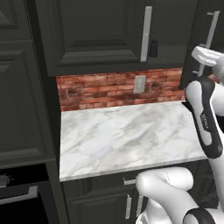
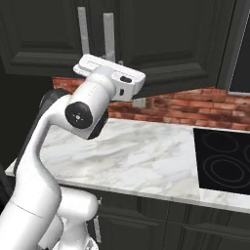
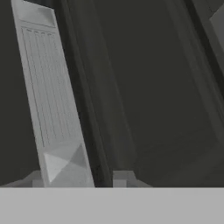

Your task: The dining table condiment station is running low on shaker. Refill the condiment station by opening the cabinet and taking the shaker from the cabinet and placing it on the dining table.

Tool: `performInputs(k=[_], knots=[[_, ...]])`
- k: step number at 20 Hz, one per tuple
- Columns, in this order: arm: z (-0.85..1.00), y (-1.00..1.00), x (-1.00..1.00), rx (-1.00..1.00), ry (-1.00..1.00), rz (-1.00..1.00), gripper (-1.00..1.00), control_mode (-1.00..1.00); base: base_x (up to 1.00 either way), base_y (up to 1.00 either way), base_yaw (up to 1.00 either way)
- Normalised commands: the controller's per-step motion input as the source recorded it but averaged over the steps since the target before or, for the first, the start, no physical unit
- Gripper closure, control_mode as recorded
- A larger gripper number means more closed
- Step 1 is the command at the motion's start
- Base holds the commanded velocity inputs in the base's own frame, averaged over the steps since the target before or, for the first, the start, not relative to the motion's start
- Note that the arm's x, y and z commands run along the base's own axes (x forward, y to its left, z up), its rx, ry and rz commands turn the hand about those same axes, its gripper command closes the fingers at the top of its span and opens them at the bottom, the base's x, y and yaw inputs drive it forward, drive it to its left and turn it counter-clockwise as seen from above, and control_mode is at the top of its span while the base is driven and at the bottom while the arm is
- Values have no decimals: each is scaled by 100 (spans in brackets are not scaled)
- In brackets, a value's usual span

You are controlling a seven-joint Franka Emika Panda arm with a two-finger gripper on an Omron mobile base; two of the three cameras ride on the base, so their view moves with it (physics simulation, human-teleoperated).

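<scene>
**Up at the cabinet: pulling the door open**

Left base view: the shaker (image 1: 153, 48) waits inside the cabinet (image 1: 100, 30).

Right base view: the gripper (image 2: 113, 62) is up at the door handle (image 2: 108, 36).

Hand view: the handle (image 3: 50, 100) sits between the fingers; I cannot tell if they squeeze. Pull slowly and straight.

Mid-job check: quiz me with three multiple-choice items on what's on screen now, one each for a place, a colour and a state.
1. Where is the shaker?
A. on the cooktop
B. inside the upper cabinet
C. in a drawer

2. What colour is the brick wall behind the counter?
A. red
B. white
C. blue

3. How does the gripper stand?
A. shut on nothing
B. open, with the silver handle between its fingertips
C. shut on the shaker

Key: B, it stands on the cabinet shelf beside a door handle; A, the bricks are red; B, the hand view shows the tips apart on either side of the bar.
</scene>
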Motion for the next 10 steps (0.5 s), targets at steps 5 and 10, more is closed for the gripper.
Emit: performInputs(k=[5, 10], knots=[[-31, -92, -100, 17, 4, -1, 100, -100, 0, 0, 0], [-29, -48, -87, 11, 13, -4, -100, -100, 0, 0, 0]])
